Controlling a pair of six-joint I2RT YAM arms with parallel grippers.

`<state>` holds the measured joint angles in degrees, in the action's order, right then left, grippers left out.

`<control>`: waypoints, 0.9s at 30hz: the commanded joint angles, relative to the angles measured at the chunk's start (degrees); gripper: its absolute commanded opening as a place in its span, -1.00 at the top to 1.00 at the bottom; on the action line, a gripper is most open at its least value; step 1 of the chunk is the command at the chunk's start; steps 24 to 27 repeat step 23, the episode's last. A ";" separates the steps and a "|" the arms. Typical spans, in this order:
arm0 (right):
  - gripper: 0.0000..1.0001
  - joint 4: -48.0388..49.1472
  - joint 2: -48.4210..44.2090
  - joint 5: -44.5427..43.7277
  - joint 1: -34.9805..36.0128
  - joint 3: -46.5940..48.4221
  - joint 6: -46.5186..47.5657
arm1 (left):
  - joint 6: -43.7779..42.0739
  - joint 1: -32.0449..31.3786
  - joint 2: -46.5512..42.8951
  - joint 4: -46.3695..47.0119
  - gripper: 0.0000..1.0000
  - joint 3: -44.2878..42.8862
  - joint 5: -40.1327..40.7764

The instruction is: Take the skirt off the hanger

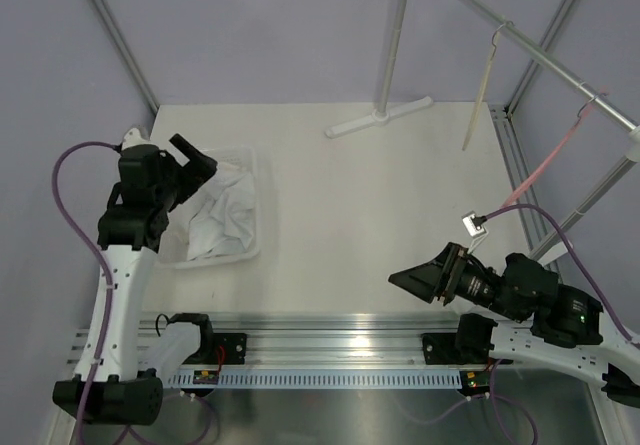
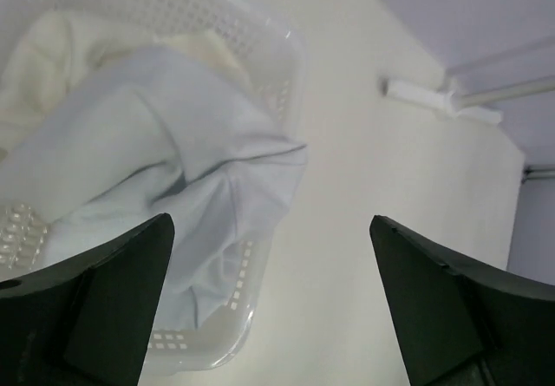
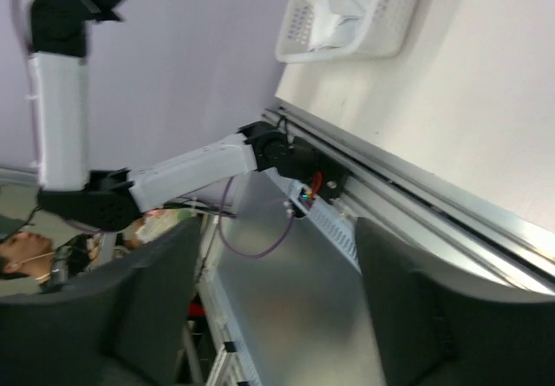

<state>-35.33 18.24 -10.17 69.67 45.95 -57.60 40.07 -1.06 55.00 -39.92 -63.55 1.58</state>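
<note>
The skirt (image 1: 222, 210), pale blue-white cloth, lies crumpled in a white perforated basket (image 1: 252, 248) at the left of the table. My left gripper (image 1: 193, 155) hovers over the basket, open, with nothing between its fingers. In the left wrist view the skirt (image 2: 173, 143) spills over the basket rim (image 2: 290, 48) below the left gripper (image 2: 270, 230). A pink hanger (image 1: 548, 165) hangs bare from the slanted rail. My right gripper (image 1: 408, 278) is open in front of that hanger and holds nothing; in its own view the right gripper (image 3: 277, 247) frames only the metal rail plate.
A beige hanger (image 1: 484, 80) hangs on the same rail farther back. The rack's pole and white foot (image 1: 378, 117) stand at the back of the table. An aluminium mounting rail (image 1: 330, 350) runs along the near edge. Purple walls enclose the table.
</note>
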 commanded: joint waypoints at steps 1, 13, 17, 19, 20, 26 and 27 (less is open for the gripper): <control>-0.69 -4.37 4.25 -5.72 0.29 3.70 -0.32 | -0.61 0.09 -3.23 -3.94 -0.98 -7.89 4.75; -0.99 -25.75 22.26 -32.27 0.29 15.22 -7.08 | -2.64 -44.25 6.79 2.03 -0.98 -13.64 10.10; -0.99 -27.68 25.70 -32.80 0.38 15.05 -9.71 | 1.66 -51.12 0.73 12.82 -0.98 0.15 10.37; -0.99 -27.77 26.41 -32.45 0.38 14.08 -11.73 | 2.81 -52.98 -3.92 17.22 -0.98 7.25 9.23; -0.99 -27.51 26.32 -32.28 0.38 13.29 -12.35 | 3.95 -53.34 -5.59 18.55 -0.98 9.47 7.83; -0.99 -22.70 24.22 -30.44 0.29 8.12 -11.57 | 5.62 -53.96 -12.97 26.51 -0.98 19.11 0.92; -0.99 -22.70 24.22 -30.44 0.29 8.12 -11.57 | 5.62 -53.96 -12.97 26.51 -0.98 19.11 0.92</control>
